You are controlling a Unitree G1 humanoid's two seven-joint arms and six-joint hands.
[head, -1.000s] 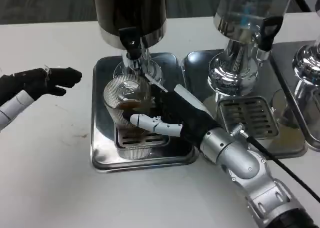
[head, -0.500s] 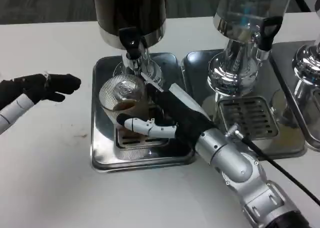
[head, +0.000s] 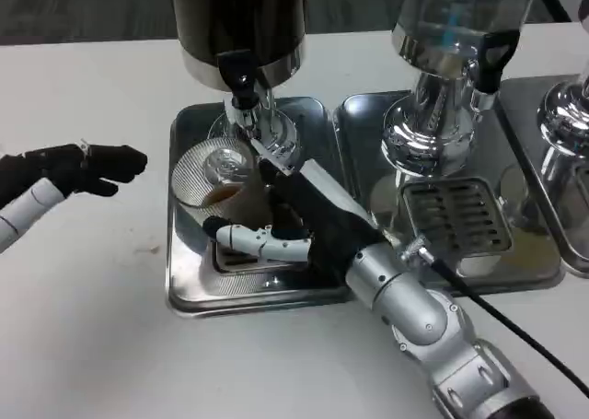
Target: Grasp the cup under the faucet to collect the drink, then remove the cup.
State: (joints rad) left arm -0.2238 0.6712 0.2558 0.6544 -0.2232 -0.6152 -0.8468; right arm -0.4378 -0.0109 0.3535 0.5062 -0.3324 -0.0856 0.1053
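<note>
- I see my right hand [head: 296,218] wrapped around the cup [head: 218,191], thumb across its near side.
- The cup is tilted, its mouth leaning left, with brown drink inside; it sits over the drip tray [head: 184,262], just under the faucet [head: 245,101] of the dark dispenser [head: 241,23].
- My left hand [head: 78,168] hovers over the table [head: 92,327], well left of the tray, fingers loosely apart, holding nothing.
</note>
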